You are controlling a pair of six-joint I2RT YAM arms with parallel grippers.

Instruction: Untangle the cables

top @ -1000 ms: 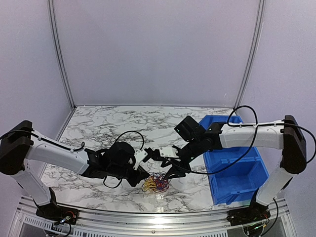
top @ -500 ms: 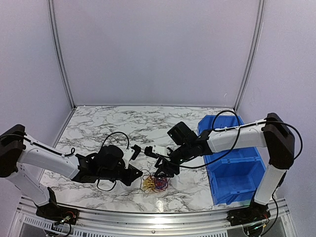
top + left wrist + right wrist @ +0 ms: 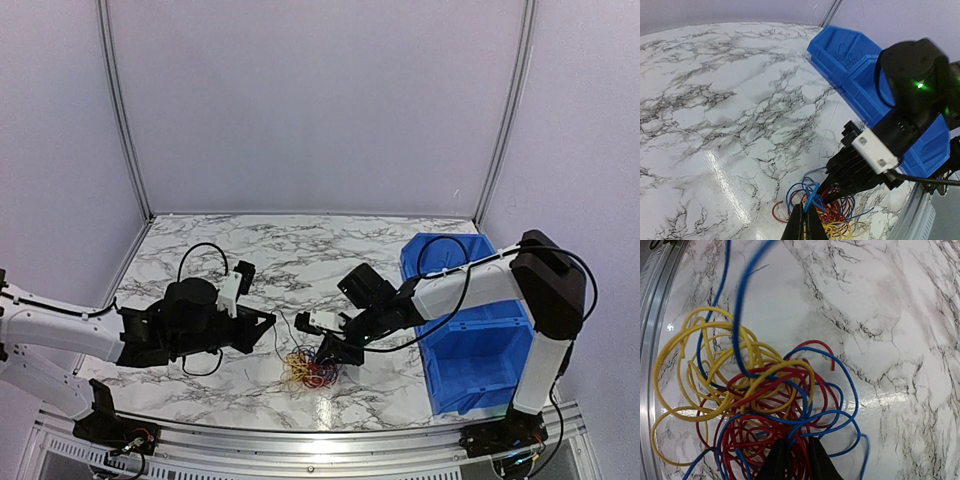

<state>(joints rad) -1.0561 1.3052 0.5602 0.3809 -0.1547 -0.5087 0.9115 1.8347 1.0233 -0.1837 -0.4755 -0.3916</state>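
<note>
Here, cables (image 3: 311, 369) clamped in right pincer (image 3: 796, 462), blue strand (image 3: 813, 199) pinched in left pincer (image 3: 803, 226).

Tabletop (image 3: 200, 255) — white marble pattern with grey veining, glossy, with a glare streak (image 3: 722, 172). Back wall (image 3: 310, 100) — plain pale lilac-grey panel. Straight metal frame posts: left post (image 3: 112, 90), right post (image 3: 515, 90). Aluminium rail (image 3: 300, 445) along the near table edge. Blue plastic bin (image 3: 470, 370) at the table's right side.
</note>
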